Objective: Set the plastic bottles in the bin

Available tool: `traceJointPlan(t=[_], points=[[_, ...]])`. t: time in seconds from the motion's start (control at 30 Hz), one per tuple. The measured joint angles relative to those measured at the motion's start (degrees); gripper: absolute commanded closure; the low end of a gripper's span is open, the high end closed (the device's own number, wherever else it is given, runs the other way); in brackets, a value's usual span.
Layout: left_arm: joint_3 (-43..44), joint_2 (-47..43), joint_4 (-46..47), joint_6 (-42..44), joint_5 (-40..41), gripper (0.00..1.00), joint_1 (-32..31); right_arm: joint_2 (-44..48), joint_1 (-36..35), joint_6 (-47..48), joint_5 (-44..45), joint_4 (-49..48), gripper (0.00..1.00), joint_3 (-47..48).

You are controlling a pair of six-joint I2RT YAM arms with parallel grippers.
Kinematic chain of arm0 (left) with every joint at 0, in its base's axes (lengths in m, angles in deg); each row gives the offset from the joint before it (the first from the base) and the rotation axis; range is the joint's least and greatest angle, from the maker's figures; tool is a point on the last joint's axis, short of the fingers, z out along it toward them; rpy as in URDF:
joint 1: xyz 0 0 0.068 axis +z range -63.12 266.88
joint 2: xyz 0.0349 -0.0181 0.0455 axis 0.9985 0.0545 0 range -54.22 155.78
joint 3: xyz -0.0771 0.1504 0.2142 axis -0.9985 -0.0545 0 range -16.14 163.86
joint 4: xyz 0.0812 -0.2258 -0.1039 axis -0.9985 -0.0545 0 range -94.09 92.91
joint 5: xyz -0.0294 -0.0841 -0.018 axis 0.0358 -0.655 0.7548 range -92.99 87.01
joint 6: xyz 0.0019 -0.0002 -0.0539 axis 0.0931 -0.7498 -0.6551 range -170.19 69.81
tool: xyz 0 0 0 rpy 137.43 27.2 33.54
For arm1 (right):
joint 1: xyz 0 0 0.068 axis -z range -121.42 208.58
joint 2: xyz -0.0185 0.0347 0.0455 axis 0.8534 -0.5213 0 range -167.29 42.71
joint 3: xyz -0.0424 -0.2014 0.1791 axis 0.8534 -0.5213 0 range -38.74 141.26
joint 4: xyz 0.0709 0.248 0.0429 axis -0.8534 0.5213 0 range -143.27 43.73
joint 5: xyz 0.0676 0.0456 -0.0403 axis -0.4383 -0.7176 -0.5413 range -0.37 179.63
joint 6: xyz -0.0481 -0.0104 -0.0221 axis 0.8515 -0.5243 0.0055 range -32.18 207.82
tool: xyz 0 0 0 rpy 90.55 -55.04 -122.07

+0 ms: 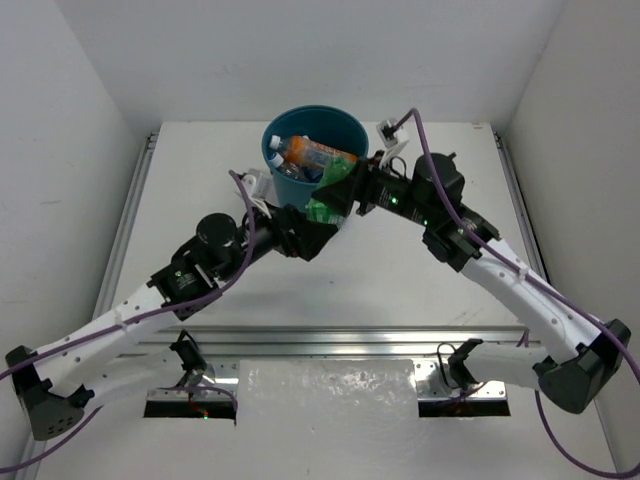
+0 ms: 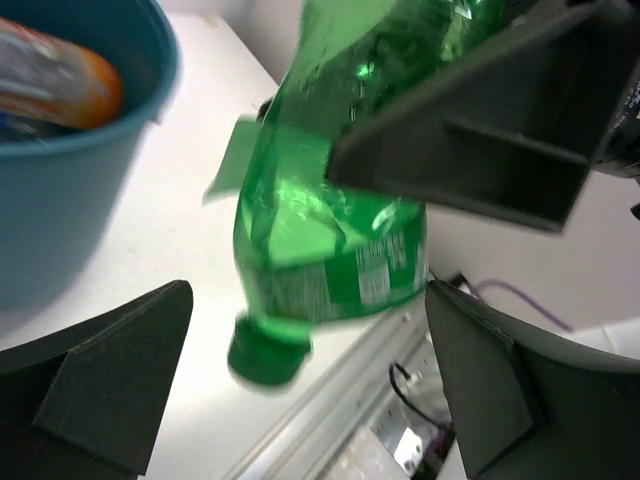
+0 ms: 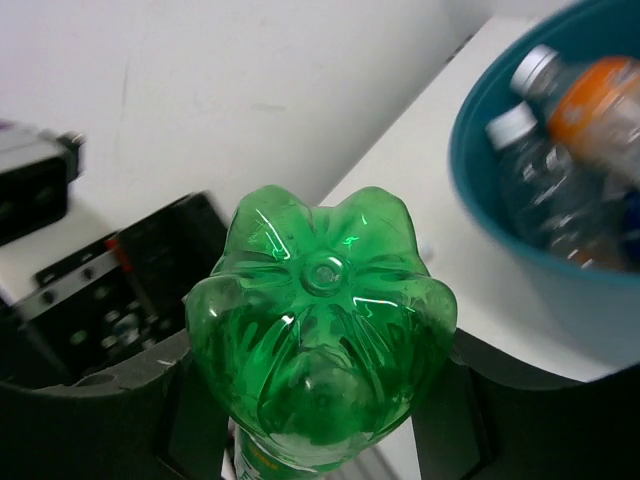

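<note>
Two claws meet just short of the bin (image 1: pixel 275 135), and only one of them has anything in it. My right claw (image 1: pixel 340 190) is clamped on the green bottle (image 3: pixel 320 330): both fingers press its sides, the lobed base points back up at the wrist camera, and the green cap (image 2: pixel 265 355) hangs at the low end, off the table (image 1: pixel 420 270). The bottle is tilted rather than plumb.

My left claw (image 2: pixel 308 290) is spread wide with nothing in its grasp. The green bottle hangs ahead of it, between the lines of its two fingers and touching neither. One dark finger of the right claw crosses the bottle above it.

From the right claw the bin stands just ahead and to one side, its teal rim near the bottle, but the bottle is outside it. From the left claw the bin sits off to the left, close by.

Inside the bin I can make out an orange bottle (image 1: pixel 318 155) lying across the top and a clear bottle (image 3: pixel 535 190) with a white cap beside it. What lies deeper I cannot tell.
</note>
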Motion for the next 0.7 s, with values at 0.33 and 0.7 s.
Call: traceJointPlan(t=[0.33, 0.7], points=[[11.8, -4.9, -19.1, -0.9, 23.1, 0.0, 0.0, -13.4, 5.0, 8.6, 5.9, 5.6, 1.0, 20.8], [15.4, 7.0, -34.3, -4.5, 27.9, 0.0, 23.8, -36.3, 6.3, 24.3, 13.2, 12.1, 0.26, 40.3]])
